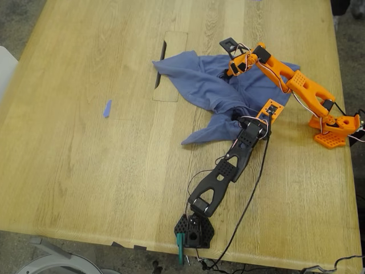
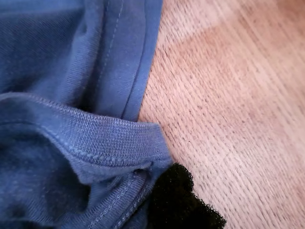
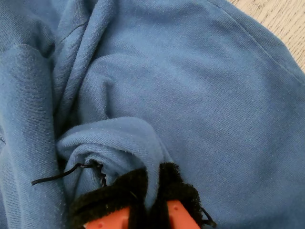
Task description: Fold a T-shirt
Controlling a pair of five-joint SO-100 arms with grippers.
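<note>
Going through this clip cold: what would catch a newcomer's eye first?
The crumpled slate-blue cotton T-shirt, bunched on the pale wooden table toward the exterior view's upper right, with an orange arm and a black arm both reaching into it. Next, my second gripper pinching a fold of that cloth.

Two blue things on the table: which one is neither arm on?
The small blue tape scrap, alone on bare wood at the exterior view's left; both arms reach onto the T-shirt.
</note>
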